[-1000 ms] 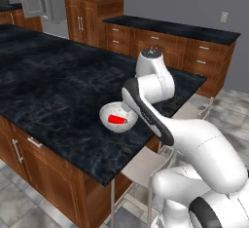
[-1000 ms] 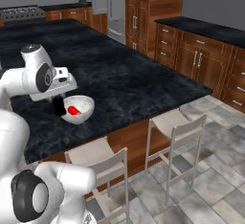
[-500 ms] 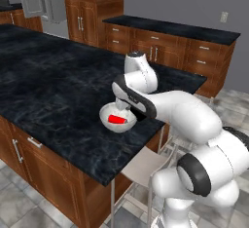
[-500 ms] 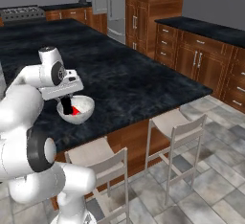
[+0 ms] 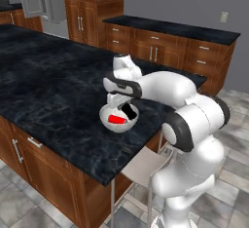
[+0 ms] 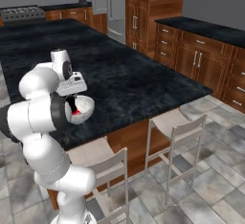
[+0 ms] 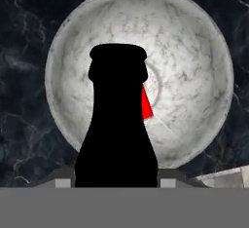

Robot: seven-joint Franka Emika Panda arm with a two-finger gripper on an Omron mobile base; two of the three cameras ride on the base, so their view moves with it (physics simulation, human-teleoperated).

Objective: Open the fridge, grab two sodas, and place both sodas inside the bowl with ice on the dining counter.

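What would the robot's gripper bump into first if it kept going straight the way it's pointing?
Probably the bottom of the bowl. The gripper points down into it, and the black bottle it carries would touch first. A red can lies there too; depth is hard to judge.

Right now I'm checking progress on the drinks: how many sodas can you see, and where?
2. The red can lies inside the white bowl on the dining counter. The black bottle is in the gripper, over the bowl.
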